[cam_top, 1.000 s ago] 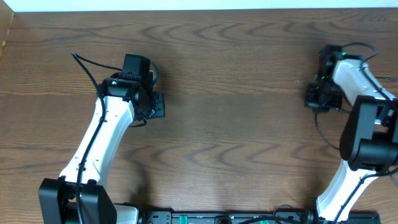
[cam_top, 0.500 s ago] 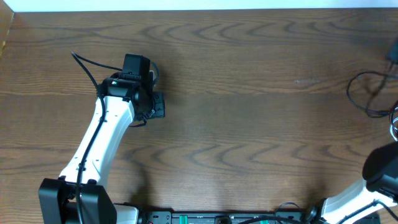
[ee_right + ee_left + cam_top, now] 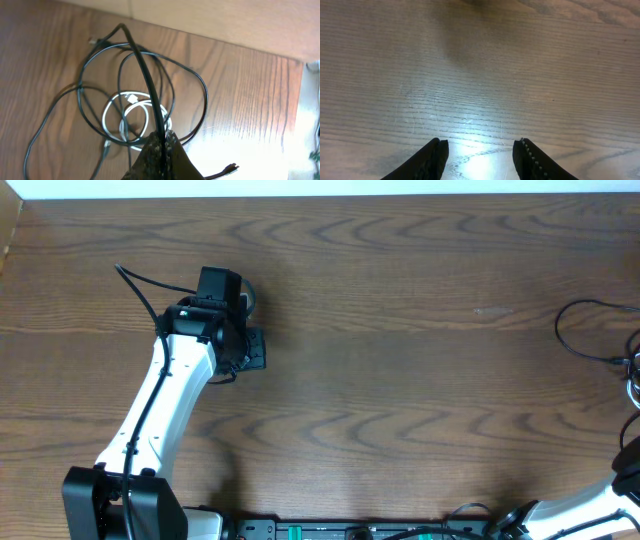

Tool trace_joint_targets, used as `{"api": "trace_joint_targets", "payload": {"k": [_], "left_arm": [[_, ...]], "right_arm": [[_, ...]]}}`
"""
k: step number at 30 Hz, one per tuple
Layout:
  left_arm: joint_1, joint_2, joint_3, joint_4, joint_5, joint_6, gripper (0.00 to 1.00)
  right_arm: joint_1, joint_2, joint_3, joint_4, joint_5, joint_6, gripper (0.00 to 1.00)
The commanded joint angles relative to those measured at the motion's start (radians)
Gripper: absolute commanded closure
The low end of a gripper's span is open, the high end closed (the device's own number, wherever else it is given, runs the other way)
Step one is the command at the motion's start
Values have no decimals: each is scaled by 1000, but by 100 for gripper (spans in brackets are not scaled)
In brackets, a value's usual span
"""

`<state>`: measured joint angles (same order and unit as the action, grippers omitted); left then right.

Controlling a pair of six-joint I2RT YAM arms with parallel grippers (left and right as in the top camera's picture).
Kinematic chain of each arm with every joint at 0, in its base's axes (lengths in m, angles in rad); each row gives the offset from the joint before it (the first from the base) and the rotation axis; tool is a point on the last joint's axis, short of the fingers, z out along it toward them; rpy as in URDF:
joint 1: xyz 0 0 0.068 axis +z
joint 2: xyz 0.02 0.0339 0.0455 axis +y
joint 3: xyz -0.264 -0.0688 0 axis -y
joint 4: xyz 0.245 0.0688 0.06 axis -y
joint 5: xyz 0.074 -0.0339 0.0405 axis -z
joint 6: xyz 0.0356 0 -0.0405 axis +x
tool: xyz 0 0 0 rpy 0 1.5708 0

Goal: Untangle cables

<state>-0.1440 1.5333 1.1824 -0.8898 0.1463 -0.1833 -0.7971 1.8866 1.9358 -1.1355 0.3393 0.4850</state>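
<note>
Right jaws: together, clamped on a strand of black cable point(image 3: 141, 70), apparently to lift it out of the tangle.
Left jaws: apart, nothing between them, bare surface point(image 3: 480, 75) ahead, probably waiting.
White cable point(image 3: 106, 117): coiled on the surface just ahead of the right jaws, ringed by black loops.
Count: at least two black cables, one white cable, two sets of jaws.

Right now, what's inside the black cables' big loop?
The coiled white cable lies inside the black cable loops on the table. Its lower edge is hidden behind the right fingers, which pinch a black strand.
</note>
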Motion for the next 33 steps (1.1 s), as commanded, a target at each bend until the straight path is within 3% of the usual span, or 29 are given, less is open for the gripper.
{"api": "trace_joint_targets", "payload": {"k": [1, 10, 12, 13, 15, 17, 20, 28, 33], "left_arm": [[3, -19, -4, -3, 8, -2, 53], [3, -19, -4, -3, 8, -2, 52], [3, -19, -4, -3, 7, -2, 52], [3, -19, -4, -3, 8, -2, 52], [3, -19, -4, -3, 8, -2, 52], [3, -19, -4, -3, 7, -2, 53], [3, -19, -4, -3, 8, -2, 53], [3, -19, -4, -3, 7, -2, 52], [3, -19, -4, -3, 7, -2, 52]], "right_arm": [[-34, 44, -9, 2, -9, 49, 99], [-71, 154, -10, 4, -10, 49, 99], [-71, 179, -10, 8, -21, 49, 88], [-71, 188, -10, 16, -41, 48, 72], [-71, 198, -10, 26, -95, 48, 50], [-71, 201, -10, 46, -180, 21, 39], [-62, 201, -10, 85, -299, -51, 32], [-3, 201, -9, 123, -533, -237, 27], [43, 200, 27, 161, -564, -228, 18]]}}
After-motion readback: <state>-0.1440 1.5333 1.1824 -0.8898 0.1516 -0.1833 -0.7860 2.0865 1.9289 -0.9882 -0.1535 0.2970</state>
